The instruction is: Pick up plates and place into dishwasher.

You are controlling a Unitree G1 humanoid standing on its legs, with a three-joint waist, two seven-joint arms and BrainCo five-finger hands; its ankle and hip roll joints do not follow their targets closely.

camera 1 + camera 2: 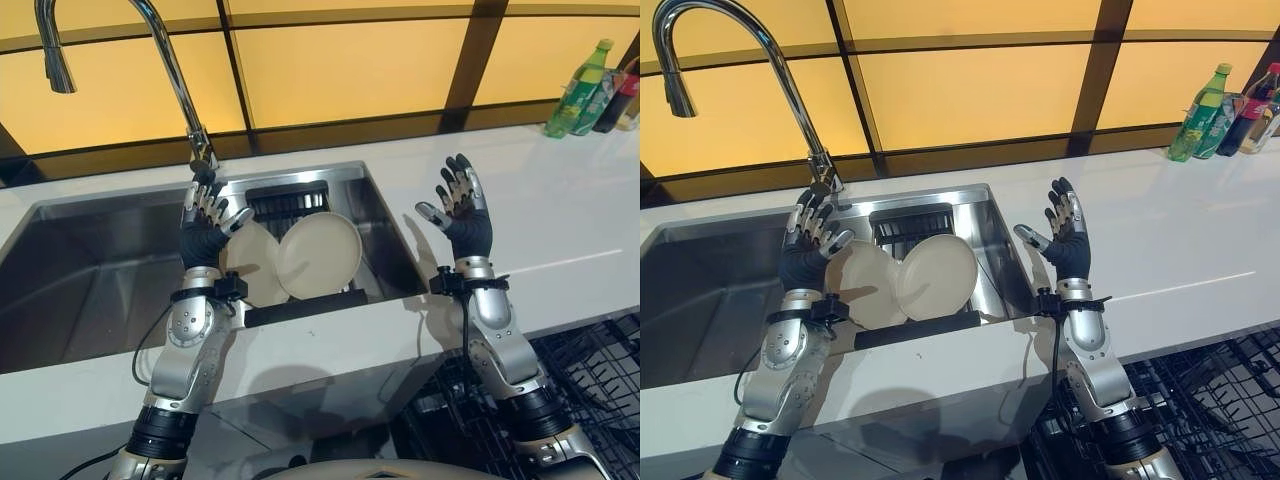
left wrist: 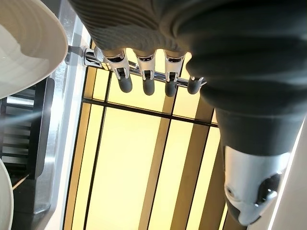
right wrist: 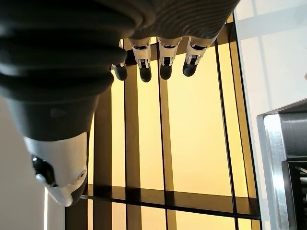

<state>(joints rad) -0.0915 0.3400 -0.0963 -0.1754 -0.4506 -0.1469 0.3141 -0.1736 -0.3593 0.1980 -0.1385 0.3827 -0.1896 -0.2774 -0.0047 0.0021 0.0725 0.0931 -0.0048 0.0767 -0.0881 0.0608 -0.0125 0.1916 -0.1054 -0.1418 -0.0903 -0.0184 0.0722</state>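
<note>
Leaning against each other at the right end of the sink (image 1: 90, 260), in front of its dark drain rack (image 1: 288, 200), two cream plates (image 1: 318, 255) are waiting untouched, so the task is looking barely begun. The left hand (image 1: 205, 225) is hovering just beside the left plate with fingers spread and holding nothing, while the right hand (image 1: 460, 205) is hanging over the white counter (image 1: 560, 220) by the sink's right rim, fingers likewise spread and empty. The dishwasher rack (image 1: 590, 380) is standing below the counter's front edge on the right with no plates visible in it, leaving every pick and placement ahead.
</note>
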